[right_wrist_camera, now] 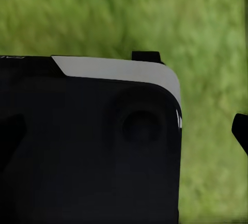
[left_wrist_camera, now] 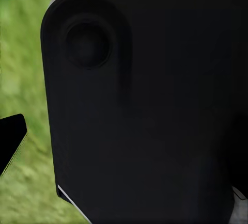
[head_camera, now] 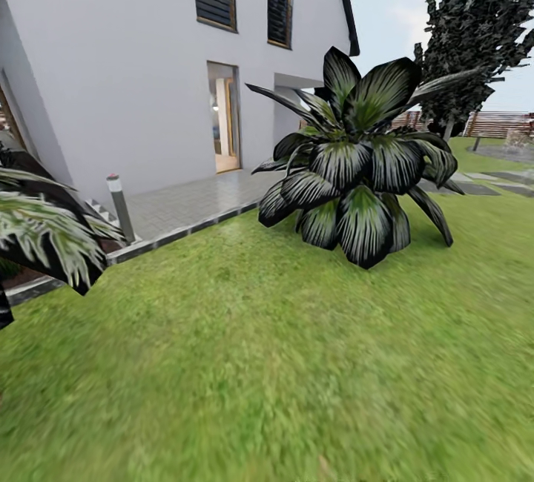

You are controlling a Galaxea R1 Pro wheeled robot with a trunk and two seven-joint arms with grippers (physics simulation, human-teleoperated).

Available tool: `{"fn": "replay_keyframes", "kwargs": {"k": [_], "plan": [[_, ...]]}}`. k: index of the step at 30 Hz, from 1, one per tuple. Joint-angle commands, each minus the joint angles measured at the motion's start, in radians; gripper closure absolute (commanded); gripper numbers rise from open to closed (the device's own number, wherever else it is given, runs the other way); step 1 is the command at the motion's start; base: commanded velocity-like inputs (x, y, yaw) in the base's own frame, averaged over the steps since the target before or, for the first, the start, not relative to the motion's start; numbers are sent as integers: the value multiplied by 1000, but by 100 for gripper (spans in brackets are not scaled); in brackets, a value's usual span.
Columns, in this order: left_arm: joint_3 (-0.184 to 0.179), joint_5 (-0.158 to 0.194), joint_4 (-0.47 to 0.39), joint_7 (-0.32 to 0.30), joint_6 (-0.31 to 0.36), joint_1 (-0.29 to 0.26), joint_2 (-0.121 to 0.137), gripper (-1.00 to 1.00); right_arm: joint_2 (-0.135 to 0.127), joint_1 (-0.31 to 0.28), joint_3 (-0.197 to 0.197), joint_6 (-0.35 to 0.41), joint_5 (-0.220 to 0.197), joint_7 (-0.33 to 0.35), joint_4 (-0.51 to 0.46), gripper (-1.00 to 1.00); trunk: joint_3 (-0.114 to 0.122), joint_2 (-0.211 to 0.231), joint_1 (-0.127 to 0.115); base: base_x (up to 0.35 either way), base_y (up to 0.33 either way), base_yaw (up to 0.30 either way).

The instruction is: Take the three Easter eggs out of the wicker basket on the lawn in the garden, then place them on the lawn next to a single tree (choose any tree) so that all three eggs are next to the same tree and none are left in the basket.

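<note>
Lawn: the lawn (head_camera: pixel 282 363) fills the near ground in the head view, mottled green and bare of objects.
Left edge: striped leaves of a plant (head_camera: pixel 44 233) hang into the picture close to the camera.
Middle: a big dark leafy plant (head_camera: pixel 356 170) stands on the grass; behind it a paved terrace (head_camera: pixel 193 204) with a short lamp post (head_camera: pixel 120 208) runs along the white house (head_camera: pixel 126 59).
Far: a tall tree (head_camera: pixel 478 22) rises at the right, before a slat fence (head_camera: pixel 497 124).
Task things: no egg and no basket are visible from here, so I judge the robot is travelling or searching.
Doing it well: turn slowly and keep the far garden in view until the basket appears.
Wrist views: both give a black robot body part (left_wrist_camera: pixel 150 105) over blurred grass, which the head view lacks.
End effector: for either arm I cannot tell how far it is open, nor if it holds anything.
</note>
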Motion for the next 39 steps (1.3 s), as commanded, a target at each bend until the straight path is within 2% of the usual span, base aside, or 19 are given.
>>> {"fn": "replay_keyframes", "kwargs": {"k": [1,39], "plan": [[0,1,0,-2,-2,0,0,-100,0,-1,0,-4,0,3,1,-100,-1,0,0,0,0,-297],[1,1,0,-2,-2,0,0,-100,0,-1,0,-4,0,3,1,-100,-1,0,0,0,0,-297]]}}
